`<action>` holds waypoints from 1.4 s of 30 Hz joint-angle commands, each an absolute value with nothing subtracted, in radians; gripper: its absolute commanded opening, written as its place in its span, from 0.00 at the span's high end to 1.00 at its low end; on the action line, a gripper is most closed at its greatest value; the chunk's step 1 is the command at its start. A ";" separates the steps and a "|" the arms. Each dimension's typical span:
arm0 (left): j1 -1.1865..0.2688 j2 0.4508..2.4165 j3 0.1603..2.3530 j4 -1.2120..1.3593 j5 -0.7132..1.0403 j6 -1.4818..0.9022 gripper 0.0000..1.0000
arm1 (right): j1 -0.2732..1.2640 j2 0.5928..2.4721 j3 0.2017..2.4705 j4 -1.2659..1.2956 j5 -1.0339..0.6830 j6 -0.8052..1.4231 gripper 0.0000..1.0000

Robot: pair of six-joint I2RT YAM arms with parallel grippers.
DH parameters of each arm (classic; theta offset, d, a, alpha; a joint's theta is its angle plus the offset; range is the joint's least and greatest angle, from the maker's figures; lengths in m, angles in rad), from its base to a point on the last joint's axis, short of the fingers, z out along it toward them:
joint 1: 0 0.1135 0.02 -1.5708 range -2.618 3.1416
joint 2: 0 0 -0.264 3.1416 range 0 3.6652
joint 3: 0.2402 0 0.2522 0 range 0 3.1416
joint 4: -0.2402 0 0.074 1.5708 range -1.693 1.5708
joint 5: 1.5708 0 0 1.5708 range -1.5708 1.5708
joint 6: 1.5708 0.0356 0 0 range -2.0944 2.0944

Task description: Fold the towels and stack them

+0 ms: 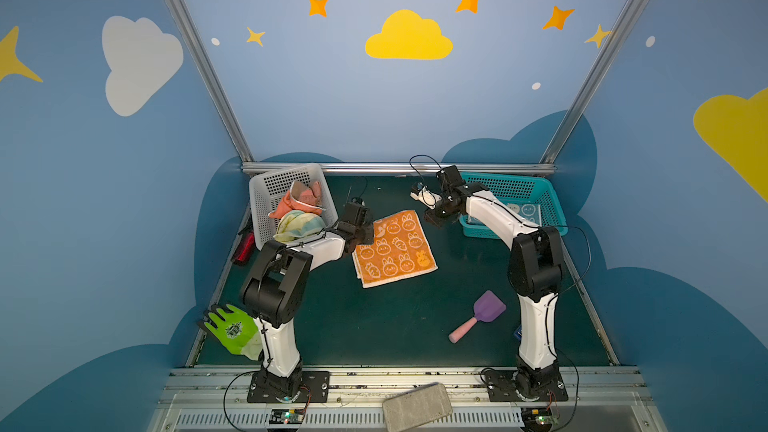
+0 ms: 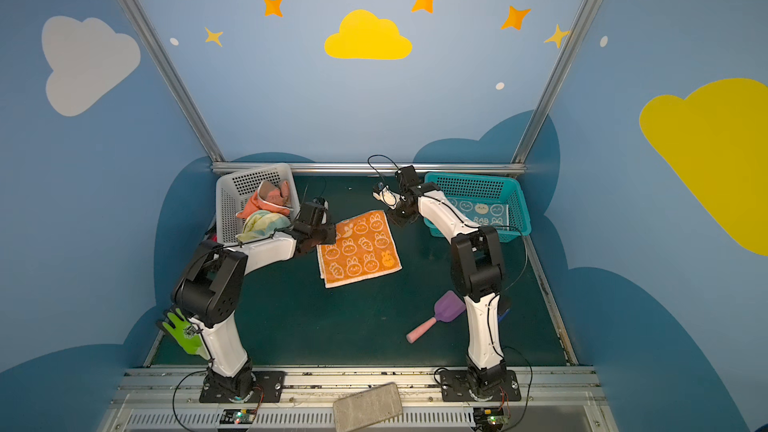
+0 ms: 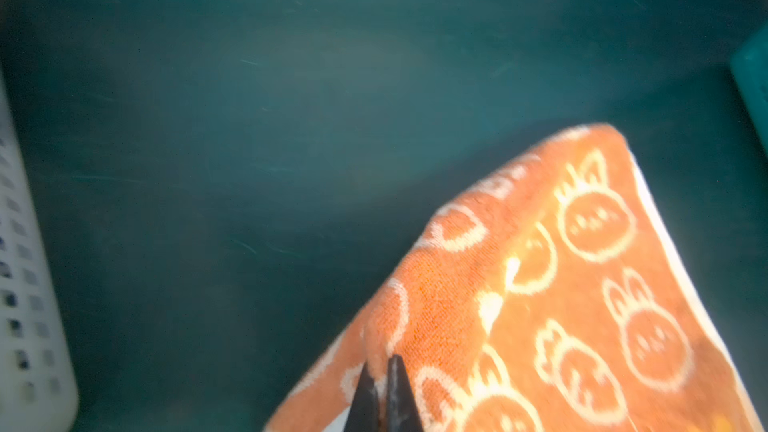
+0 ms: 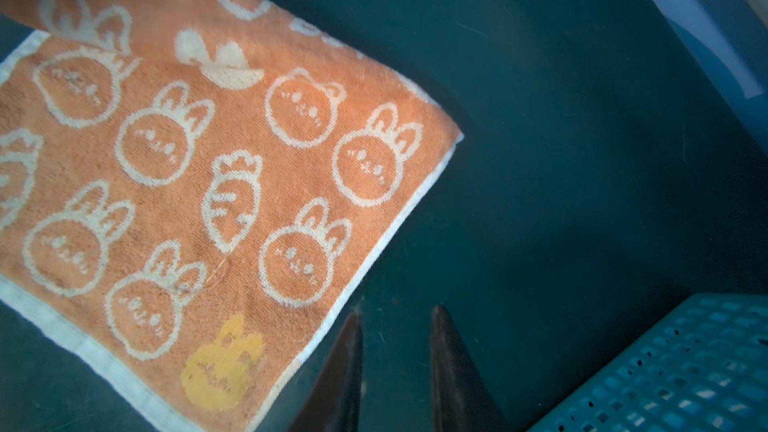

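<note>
Two grippers are seen at one orange towel (image 1: 395, 248) on the green mat (image 1: 374, 326).
The left gripper (image 3: 381, 367) is pressed together on a lifted corner of that towel, the rest being laid flat. The right gripper (image 4: 397, 317) is held spread over bare mat just beside the towel's edge, with nothing between its fingers. A salmon towel (image 1: 297, 199) and a pale striped towel (image 1: 297, 224) are piled in the white basket (image 1: 270, 189). A blue towel (image 2: 478, 211) is laid in the teal basket (image 2: 469, 188).
</note>
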State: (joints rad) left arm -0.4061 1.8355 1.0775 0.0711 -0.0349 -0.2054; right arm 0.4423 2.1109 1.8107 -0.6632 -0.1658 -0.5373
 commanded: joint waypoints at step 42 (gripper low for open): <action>-0.617 1.352 0.818 0.230 0.046 0.302 0.96 | 0.454 1.890 1.520 -0.474 -1.027 -1.038 0.47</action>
